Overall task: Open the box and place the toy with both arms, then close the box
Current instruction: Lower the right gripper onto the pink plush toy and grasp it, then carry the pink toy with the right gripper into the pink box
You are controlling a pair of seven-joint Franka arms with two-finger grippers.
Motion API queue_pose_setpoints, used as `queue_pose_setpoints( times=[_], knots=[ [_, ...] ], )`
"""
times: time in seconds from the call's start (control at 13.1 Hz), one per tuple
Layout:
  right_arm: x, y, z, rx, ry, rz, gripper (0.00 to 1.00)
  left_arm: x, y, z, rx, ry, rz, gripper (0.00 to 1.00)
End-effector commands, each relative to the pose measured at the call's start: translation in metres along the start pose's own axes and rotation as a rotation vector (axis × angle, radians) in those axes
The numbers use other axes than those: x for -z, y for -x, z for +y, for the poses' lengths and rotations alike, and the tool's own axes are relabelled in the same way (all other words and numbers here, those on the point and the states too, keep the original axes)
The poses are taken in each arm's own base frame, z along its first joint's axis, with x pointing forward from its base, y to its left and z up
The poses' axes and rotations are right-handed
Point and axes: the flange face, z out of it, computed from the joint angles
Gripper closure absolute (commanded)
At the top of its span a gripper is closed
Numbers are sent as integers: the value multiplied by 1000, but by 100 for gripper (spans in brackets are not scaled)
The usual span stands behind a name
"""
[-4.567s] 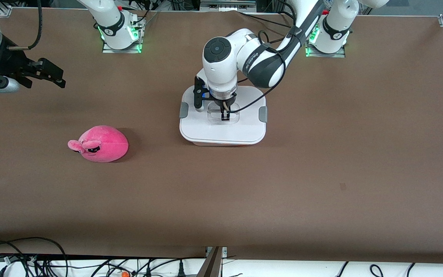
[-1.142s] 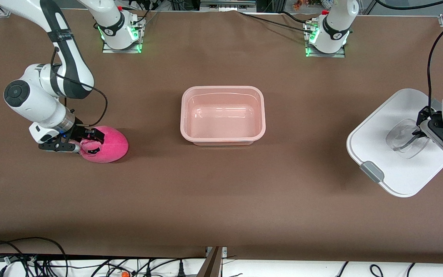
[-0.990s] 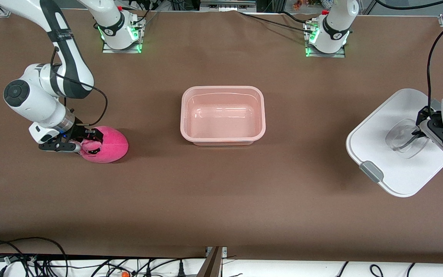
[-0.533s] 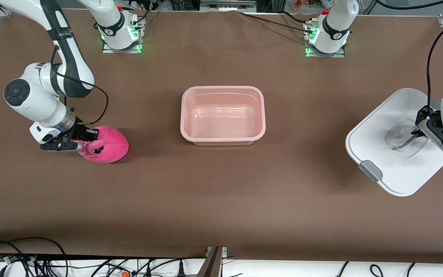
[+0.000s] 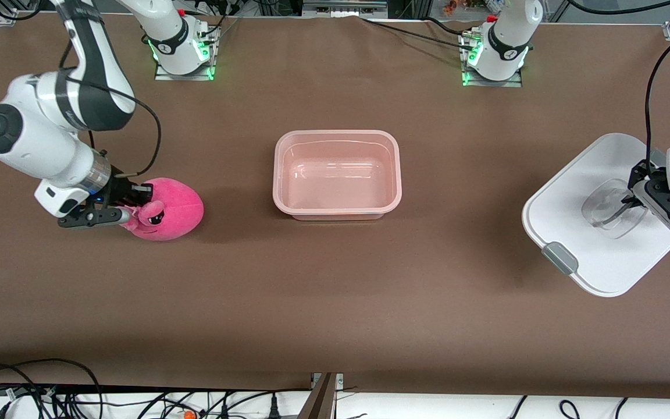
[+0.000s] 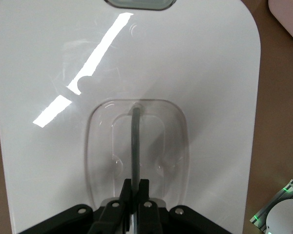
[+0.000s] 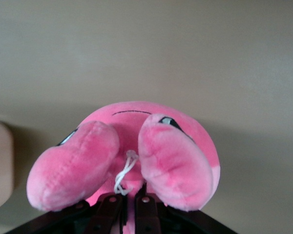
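Note:
The box (image 5: 335, 133) is an open pale pink tub, empty, at the table's middle. Its white lid (image 5: 579, 233) hangs tilted over the left arm's end of the table. My left gripper (image 5: 631, 205) is shut on the lid's clear centre handle (image 6: 135, 141); in the left wrist view the gripper (image 6: 136, 187) pinches the handle bar, with the lid (image 6: 127, 63) spread below. My right gripper (image 5: 132, 205) is shut on the pink plush toy (image 5: 171, 209) at its ear end. It holds the toy just above the table at the right arm's end. The right wrist view shows the gripper (image 7: 133, 201) between the toy's two ears (image 7: 129, 146).
Both arm bases (image 5: 181, 49) stand along the table edge farthest from the front camera. Cables (image 5: 50, 390) lie off the table's near edge. Bare brown table lies between the toy and the box.
The lid was on the box at first and now hangs in my left gripper. In the last second my right gripper rose with the toy and shifted slightly toward the box.

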Motion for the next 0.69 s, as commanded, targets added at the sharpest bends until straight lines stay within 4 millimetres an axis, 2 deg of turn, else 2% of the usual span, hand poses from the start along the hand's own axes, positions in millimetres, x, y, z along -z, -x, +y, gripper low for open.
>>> queue_pose_setpoints(
  times=[0.0,0.15,0.38,0.61],
  knots=[
    [40,-23,-28,59,-18,-61,100,7,2,3,-19,13,16,100],
    [60,-26,-73,124,-17,-56,100,7,1,4,-21,14,18,100],
    [64,-12,-158,260,15,-89,100,7,1,4,-21,13,16,100],
    [77,1,-218,379,82,-151,100,7,2,4,-21,15,15,100]
  ],
)
